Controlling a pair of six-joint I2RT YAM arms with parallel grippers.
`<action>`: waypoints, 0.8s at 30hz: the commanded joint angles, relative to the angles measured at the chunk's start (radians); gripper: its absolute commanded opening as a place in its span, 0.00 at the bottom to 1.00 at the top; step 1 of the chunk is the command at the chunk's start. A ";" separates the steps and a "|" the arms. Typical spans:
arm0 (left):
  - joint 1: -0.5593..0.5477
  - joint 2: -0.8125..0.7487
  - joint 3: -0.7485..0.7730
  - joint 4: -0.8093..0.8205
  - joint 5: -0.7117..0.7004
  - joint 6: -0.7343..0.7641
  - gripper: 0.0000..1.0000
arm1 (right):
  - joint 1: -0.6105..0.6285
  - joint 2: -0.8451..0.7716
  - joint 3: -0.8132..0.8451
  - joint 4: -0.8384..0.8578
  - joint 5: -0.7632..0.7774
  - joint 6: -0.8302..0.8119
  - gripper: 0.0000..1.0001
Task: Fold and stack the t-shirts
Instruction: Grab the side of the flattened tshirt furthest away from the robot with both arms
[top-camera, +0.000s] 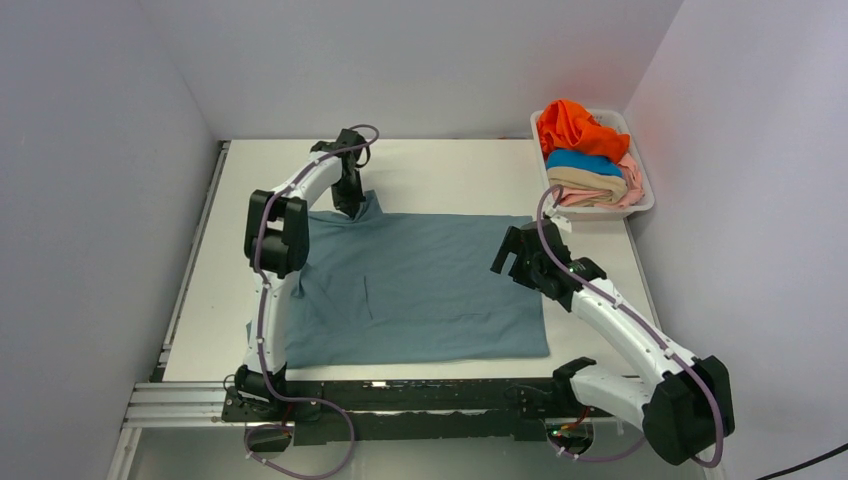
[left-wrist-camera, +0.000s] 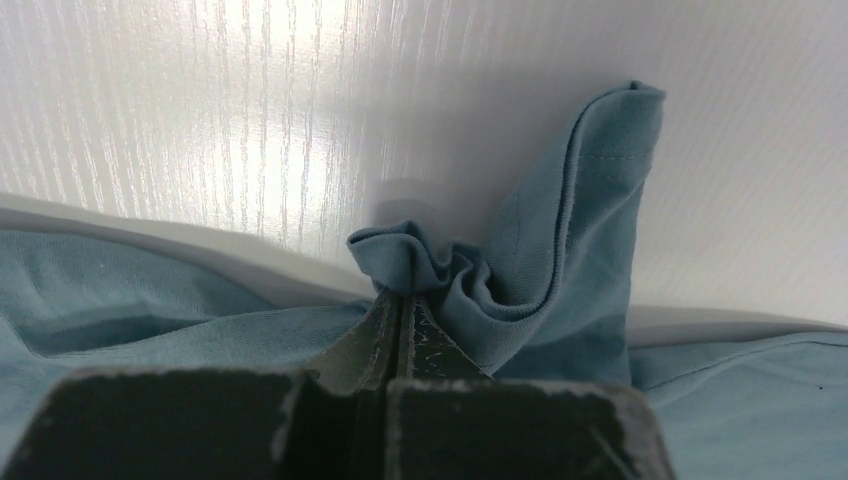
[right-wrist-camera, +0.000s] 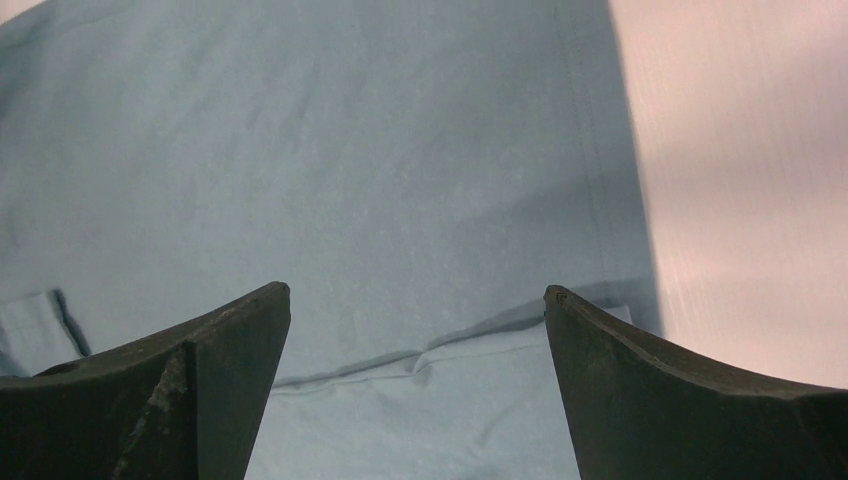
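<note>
While the left gripper (left-wrist-camera: 402, 305) clamps the grey-blue t-shirt (top-camera: 420, 285) toward the table's (top-camera: 450, 165) far edge, the right gripper (right-wrist-camera: 416, 290) hangs open over its hem.

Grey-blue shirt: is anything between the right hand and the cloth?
Nothing visible does. The right hand hangs open over the grey-blue shirt near its right edge, and only bare cloth shows below it.
</note>
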 joint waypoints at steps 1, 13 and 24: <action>-0.015 0.030 -0.028 -0.135 -0.072 -0.011 0.00 | -0.004 0.050 0.091 0.048 0.068 -0.029 1.00; -0.015 -0.256 -0.084 0.121 -0.152 0.145 0.00 | -0.010 0.601 0.594 -0.183 0.370 -0.012 0.99; -0.015 -0.350 -0.236 0.249 -0.056 0.225 0.00 | -0.030 1.136 1.082 -0.358 0.493 0.046 0.96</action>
